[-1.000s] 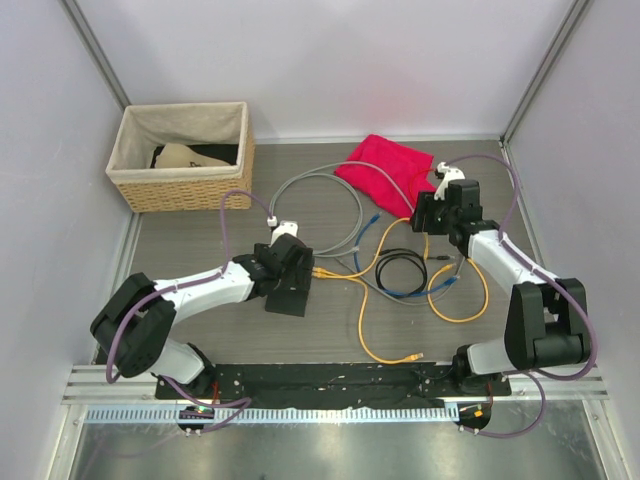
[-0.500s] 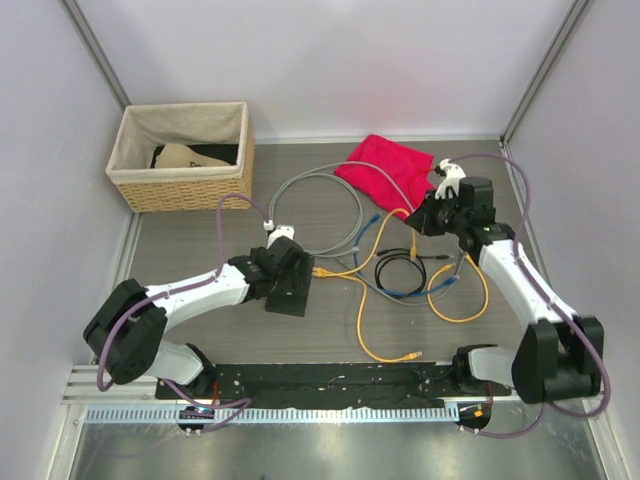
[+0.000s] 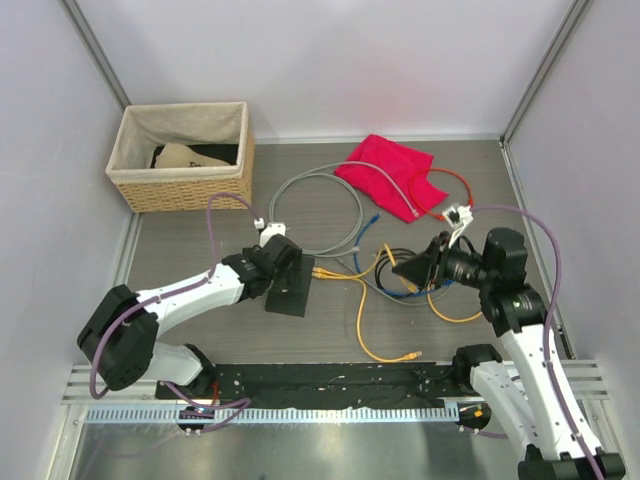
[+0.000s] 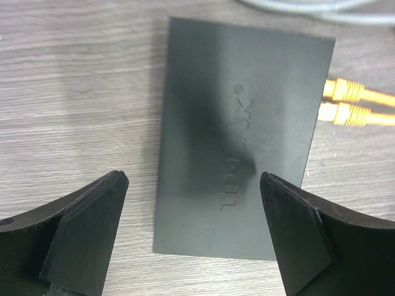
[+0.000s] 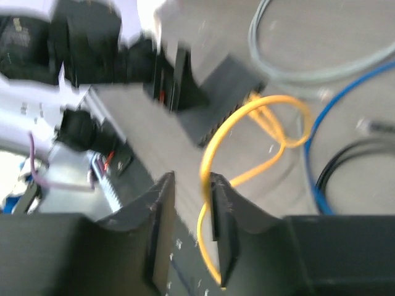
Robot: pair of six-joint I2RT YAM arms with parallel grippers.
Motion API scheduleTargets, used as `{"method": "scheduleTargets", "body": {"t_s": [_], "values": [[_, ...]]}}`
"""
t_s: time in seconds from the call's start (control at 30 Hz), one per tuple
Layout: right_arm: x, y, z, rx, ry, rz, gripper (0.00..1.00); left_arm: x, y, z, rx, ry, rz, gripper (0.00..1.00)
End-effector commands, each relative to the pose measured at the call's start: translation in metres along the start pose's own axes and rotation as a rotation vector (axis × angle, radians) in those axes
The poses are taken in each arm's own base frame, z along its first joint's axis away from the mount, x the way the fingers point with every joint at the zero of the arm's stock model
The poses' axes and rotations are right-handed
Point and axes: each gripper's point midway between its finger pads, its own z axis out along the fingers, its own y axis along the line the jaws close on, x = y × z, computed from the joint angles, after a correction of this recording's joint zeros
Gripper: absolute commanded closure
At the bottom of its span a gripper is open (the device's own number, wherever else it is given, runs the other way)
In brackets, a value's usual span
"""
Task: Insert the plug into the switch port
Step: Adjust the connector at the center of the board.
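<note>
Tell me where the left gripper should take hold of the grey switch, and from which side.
Probably from above, across the long edges of the switch, at the end away from the yellow plugs. It lies flat and thin, so only edges offer grip.

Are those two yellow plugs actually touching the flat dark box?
Touching. The left wrist view shows both yellow plugs running straight into the long edge of the switch, with no gap.

My right wrist view is blurred: I cannot tell whether the right gripper (image 5: 188, 228) pinches the yellow cable (image 5: 213, 154). From above, the left gripper (image 3: 283, 275) covers part of the switch (image 3: 292, 302), and its sockets are too small to make out.
</note>
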Motion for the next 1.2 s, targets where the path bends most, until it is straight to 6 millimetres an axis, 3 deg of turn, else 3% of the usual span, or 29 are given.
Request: {"method": "scheduleTargets", "body": {"t_s": [0.0,0.03,0.13,0.17,0.2,0.27,0.3,0.4,0.5,0.57,0.6,0.63,0.7,0.73,0.77,0.9,1.0,1.03,1.17], "values": [[0.047,0.021,-0.022,-0.042,0.105,0.084,0.53,-0.035,0.002,-0.015,0.005,-0.098,-0.094,0.05],[0.062,0.017,-0.027,-0.003,0.151,0.117,0.51,-0.039,0.001,-0.016,0.015,-0.11,-0.105,0.05],[0.067,-0.003,-0.043,0.181,0.179,0.054,0.42,-0.045,0.0,-0.019,0.031,-0.126,-0.122,0.05],[0.052,-0.005,-0.05,0.239,0.15,0.013,0.41,-0.046,0.001,-0.019,0.03,-0.127,-0.124,0.05],[0.042,-0.023,-0.059,0.374,0.117,-0.012,0.38,-0.048,0.003,-0.019,0.027,-0.131,-0.133,0.05],[0.019,-0.019,-0.06,0.39,0.04,-0.031,0.37,-0.05,0.005,-0.018,0.027,-0.141,-0.142,0.05],[0.003,-0.006,-0.052,0.306,-0.011,-0.083,0.36,-0.051,0.007,-0.015,0.028,-0.147,-0.153,0.05],[-0.03,-0.002,-0.041,0.267,-0.106,-0.108,0.32,-0.056,0.01,-0.011,0.042,-0.157,-0.183,0.04],[-0.048,-0.008,-0.027,0.241,-0.111,-0.168,0.32,-0.059,0.015,-0.005,0.068,-0.162,-0.223,0.03],[-0.046,-0.017,-0.008,0.192,-0.043,-0.16,0.32,-0.056,0.019,0.001,0.086,-0.15,-0.241,0.03],[-0.047,-0.012,0.003,0.148,-0.028,-0.181,0.33,-0.059,0.018,0.002,0.098,-0.16,-0.247,0.03],[-0.042,-0.009,0.015,0.112,0.003,-0.189,0.34,-0.058,0.017,0.004,0.106,-0.156,-0.245,0.03],[-0.035,-0.027,0.043,0.17,0.054,-0.248,0.35,-0.056,0.015,0.007,0.129,-0.153,-0.242,0.03],[-0.017,-0.008,0.062,0.118,0.119,-0.316,0.35,-0.055,0.015,0.008,0.136,-0.153,-0.236,0.03],[-0.017,-0.012,0.071,0.146,0.141,-0.406,0.35,-0.053,0.015,0.01,0.138,-0.148,-0.231,0.03],[0.027,-0.031,0.125,0.054,0.274,-0.502,0.4,-0.054,0.011,0.013,0.173,-0.156,-0.222,0.03],[0.048,-0.037,0.148,-0.016,0.327,-0.585,0.44,-0.054,0.012,0.014,0.185,-0.17,-0.213,0.04],[0.064,-0.045,0.158,-0.03,0.375,-0.587,0.44,-0.054,0.013,0.014,0.186,-0.175,-0.211,0.04],[0.086,-0.06,0.181,-0.074,0.428,-0.637,0.5,-0.051,0.017,0.016,0.183,-0.176,-0.203,0.04]]}}
